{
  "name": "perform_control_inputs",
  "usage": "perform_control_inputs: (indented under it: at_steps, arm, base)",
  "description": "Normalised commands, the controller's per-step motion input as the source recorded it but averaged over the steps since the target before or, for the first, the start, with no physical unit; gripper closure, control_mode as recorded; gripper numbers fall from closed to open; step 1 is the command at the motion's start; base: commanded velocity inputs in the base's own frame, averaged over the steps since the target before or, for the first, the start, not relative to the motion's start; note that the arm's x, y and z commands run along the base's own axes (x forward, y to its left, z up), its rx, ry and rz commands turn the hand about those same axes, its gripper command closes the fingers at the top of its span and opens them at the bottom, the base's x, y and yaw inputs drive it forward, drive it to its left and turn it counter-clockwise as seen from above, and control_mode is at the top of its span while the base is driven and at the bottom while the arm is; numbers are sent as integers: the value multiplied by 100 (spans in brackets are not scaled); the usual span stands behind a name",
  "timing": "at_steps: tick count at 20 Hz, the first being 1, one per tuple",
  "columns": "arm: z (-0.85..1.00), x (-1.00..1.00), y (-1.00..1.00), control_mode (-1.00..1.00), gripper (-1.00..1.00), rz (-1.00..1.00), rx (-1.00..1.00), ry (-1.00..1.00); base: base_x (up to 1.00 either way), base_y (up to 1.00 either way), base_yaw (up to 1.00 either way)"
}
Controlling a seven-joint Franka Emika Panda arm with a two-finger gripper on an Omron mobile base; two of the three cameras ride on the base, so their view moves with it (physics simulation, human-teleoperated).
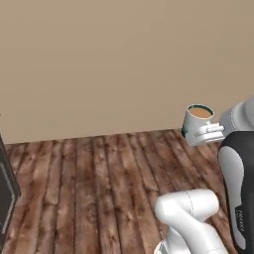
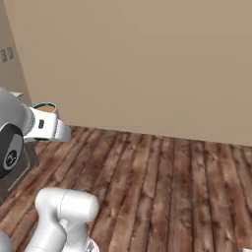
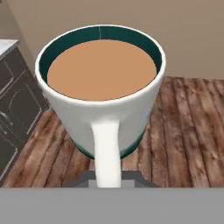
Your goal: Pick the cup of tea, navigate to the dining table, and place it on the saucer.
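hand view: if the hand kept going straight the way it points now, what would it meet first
Probably the wood floor, with the beige wall just beyond it. The hand is shut on the cup of tea, which goes ahead of it. Depth is unclear; dark cabinets lie off to one side.

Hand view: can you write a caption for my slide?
The gripper holds the cup of tea by its handle above a wooden floor.

Plain beige wall (image 1: 99,64); dark wood plank floor (image 1: 99,188); dark cabinet (image 3: 15,109) at left
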Motion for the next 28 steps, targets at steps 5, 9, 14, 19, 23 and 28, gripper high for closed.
perform_control_inputs:
  at_steps: [5,9,14,19,23,28]
  arm:
    - [0,0,0,100,100,0,0,0]
    - [0,0,0,100,100,0,0,0]
    - [0,0,0,100,100,0,0,0]
    - [0,0,0,100,100,0,0,0]
    - [0,0,0,100,100,0,0,0]
    - [0,0,0,100,100,0,0,0]
  base:
    - [12,15,-98]
    - [16,15,-96]
    - [12,26,-91]
    - [6,35,-87]
    - [7,47,-81]
    - [10,49,-77]
